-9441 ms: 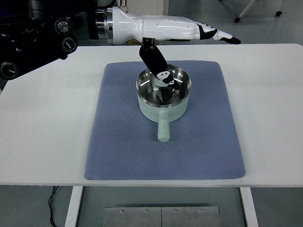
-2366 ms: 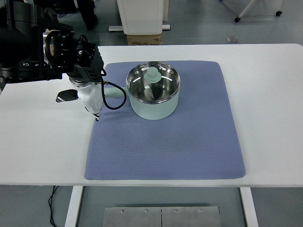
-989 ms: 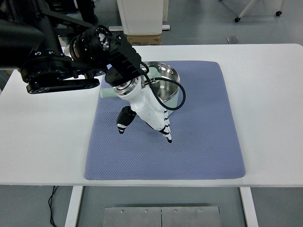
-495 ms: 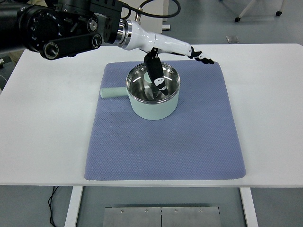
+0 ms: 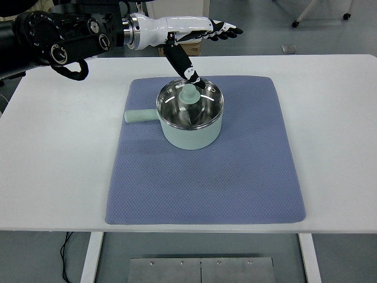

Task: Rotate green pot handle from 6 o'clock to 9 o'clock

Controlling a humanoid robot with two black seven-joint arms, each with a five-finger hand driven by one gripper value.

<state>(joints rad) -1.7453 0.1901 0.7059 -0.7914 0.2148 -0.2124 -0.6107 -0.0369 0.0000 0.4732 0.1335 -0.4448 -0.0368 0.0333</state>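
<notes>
The pale green pot [image 5: 189,127] with a shiny steel inside stands on the blue mat [image 5: 235,177], a little behind its middle. Its green handle [image 5: 140,115] points left, toward 9 o'clock. My left hand [image 5: 200,28] hovers beyond the pot over the table's far edge, white fingers [image 5: 227,30] stretched out to the right. Its black thumb [image 5: 184,66] hangs down toward the pot's far rim, and I cannot tell if it touches. The hand is open and holds nothing.
The mat lies on a white table [image 5: 330,118]. The dark bulk of my left arm [image 5: 59,41] fills the far left corner. Behind the table are a cardboard box [image 5: 182,48] and a chair base [image 5: 321,12] on the floor.
Over the last half second my left hand pulled back toward the far edge, its thumb leaving the pot's inside. The handle, at 6 o'clock in the earliest frame, stays at 9 o'clock.
</notes>
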